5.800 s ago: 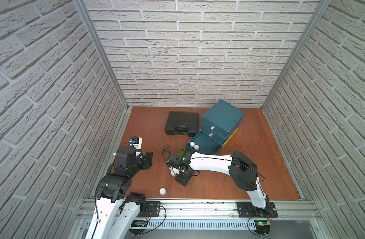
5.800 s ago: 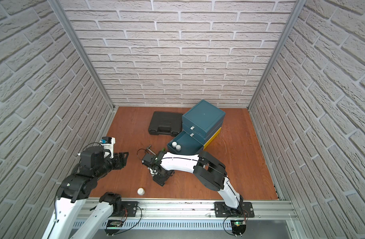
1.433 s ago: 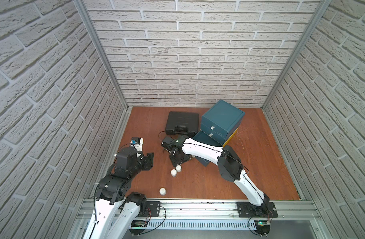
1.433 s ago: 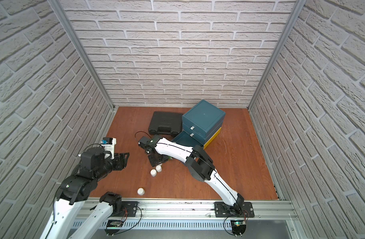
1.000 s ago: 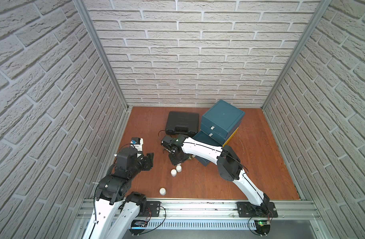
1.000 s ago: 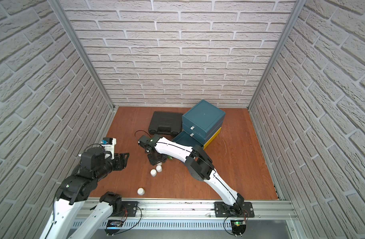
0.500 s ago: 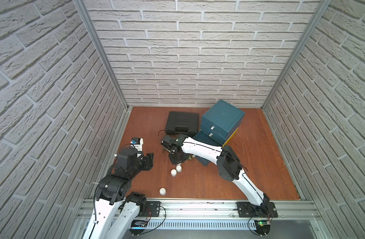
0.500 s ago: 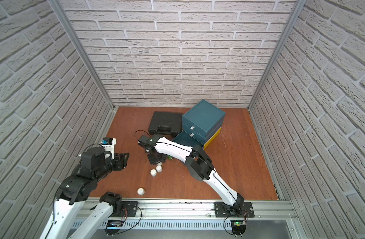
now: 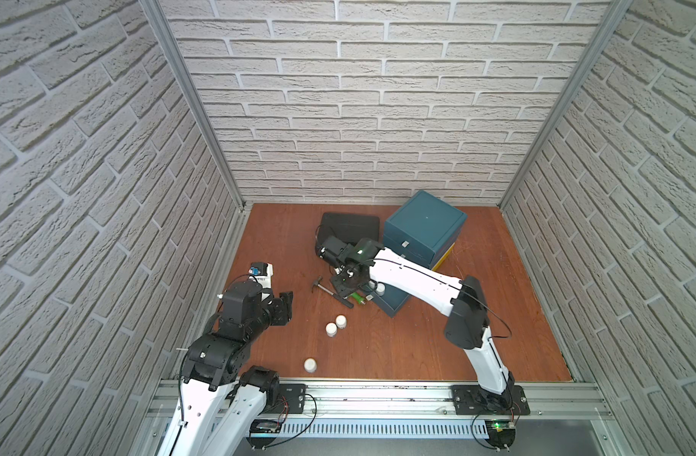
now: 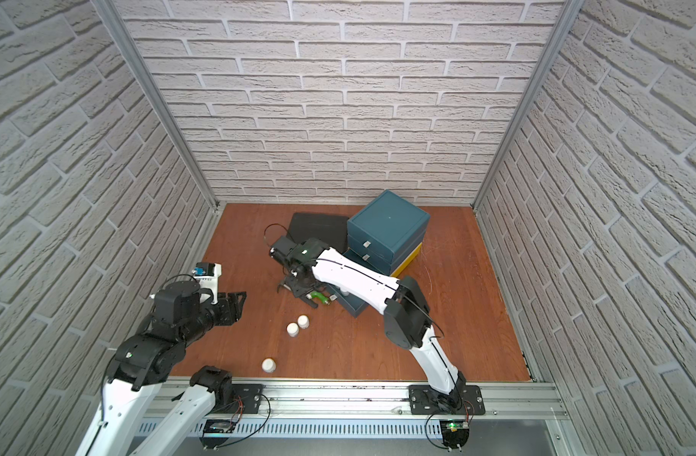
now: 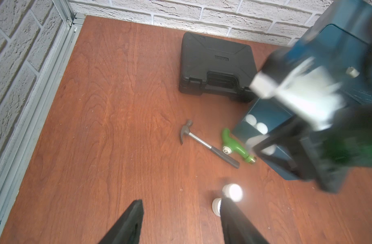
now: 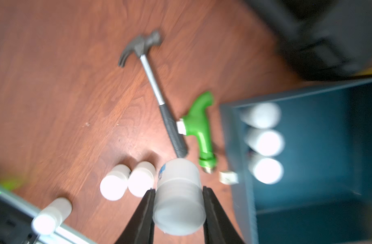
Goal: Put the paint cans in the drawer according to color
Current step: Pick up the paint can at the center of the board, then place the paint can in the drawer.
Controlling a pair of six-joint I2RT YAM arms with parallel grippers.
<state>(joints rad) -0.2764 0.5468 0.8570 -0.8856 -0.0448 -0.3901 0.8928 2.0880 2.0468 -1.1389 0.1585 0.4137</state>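
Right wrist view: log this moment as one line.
right fingers: shut on white can | left fingers: open, empty | drawer: open, holds three white cans | table: three loose cans

Bright, even light; both wrist views blurred, perhaps by motion.

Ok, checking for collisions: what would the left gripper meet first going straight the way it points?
Likely the hammer, near its black grip. The left gripper would pass just beside the two white paint cans. Depth is unclear.
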